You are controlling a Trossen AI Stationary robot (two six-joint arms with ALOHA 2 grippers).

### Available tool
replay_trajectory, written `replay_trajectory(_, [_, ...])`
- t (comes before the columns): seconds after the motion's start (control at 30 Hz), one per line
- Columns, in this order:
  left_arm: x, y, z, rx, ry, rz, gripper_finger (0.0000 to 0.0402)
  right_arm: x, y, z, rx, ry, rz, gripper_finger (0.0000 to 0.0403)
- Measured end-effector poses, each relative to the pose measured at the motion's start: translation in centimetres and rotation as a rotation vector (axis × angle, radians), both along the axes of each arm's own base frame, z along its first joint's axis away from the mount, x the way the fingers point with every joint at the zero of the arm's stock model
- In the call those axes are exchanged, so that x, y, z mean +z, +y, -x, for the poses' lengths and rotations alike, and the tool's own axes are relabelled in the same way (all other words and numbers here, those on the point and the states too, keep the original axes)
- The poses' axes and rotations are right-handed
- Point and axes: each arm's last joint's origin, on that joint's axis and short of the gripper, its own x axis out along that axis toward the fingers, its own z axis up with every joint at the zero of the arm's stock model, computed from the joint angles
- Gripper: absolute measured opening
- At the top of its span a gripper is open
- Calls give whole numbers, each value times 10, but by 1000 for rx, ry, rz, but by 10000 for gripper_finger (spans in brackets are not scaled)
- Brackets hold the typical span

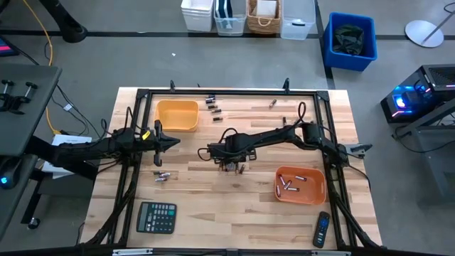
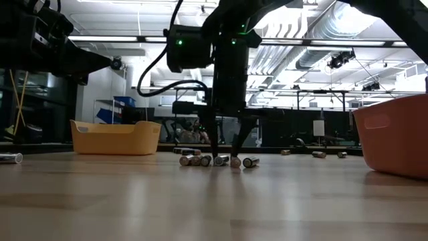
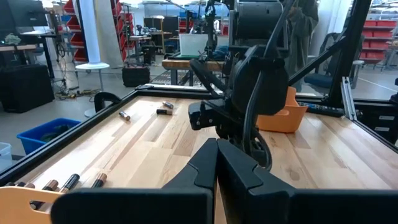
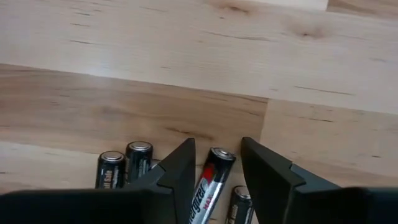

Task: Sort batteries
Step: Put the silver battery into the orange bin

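Note:
A cluster of small batteries (image 1: 234, 168) lies on its sides on the wooden table's middle; it also shows in the low view (image 2: 200, 161). My right gripper (image 1: 230, 162) points down over the cluster, open, its fingertips low at the table (image 2: 229, 152). In the right wrist view its two fingers (image 4: 180, 171) stand on either side of one black and silver battery (image 4: 210, 183), with narrow gaps showing. Other cells (image 4: 124, 165) lie beside it. My left gripper (image 1: 170, 141) is shut and empty, above the table near the yellow bin (image 1: 177, 116).
An orange bin (image 1: 300, 185) at the right holds several batteries (image 1: 288, 185). Loose batteries lie near the far edge (image 1: 213, 105) and at the left (image 1: 162, 176). A black calculator (image 1: 156, 217) and a black remote (image 1: 322, 229) lie near the front edge.

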Motion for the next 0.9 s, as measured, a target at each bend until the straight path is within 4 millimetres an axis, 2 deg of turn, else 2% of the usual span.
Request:
replay_trajectory(0.3, [0, 0, 0, 0, 0, 0, 1, -1, 0, 0, -15, 2, -8, 120])
replay_trajectory(0.4, [0, 0, 0, 0, 0, 0, 1, -2, 0, 0, -12, 5, -6, 97])
replay_trajectory(0.53, [0, 0, 0, 0, 0, 0, 1, -2, 0, 0, 15, 7, 2, 38])
replay_trajectory(0.8, [0, 0, 0, 0, 0, 0, 1, 7, -5, 1, 54, -9, 66, 31])
replay_trajectory(0.9, [0, 0, 0, 0, 0, 0, 1, 18, -15, 3, 62, -21, 116, 2])
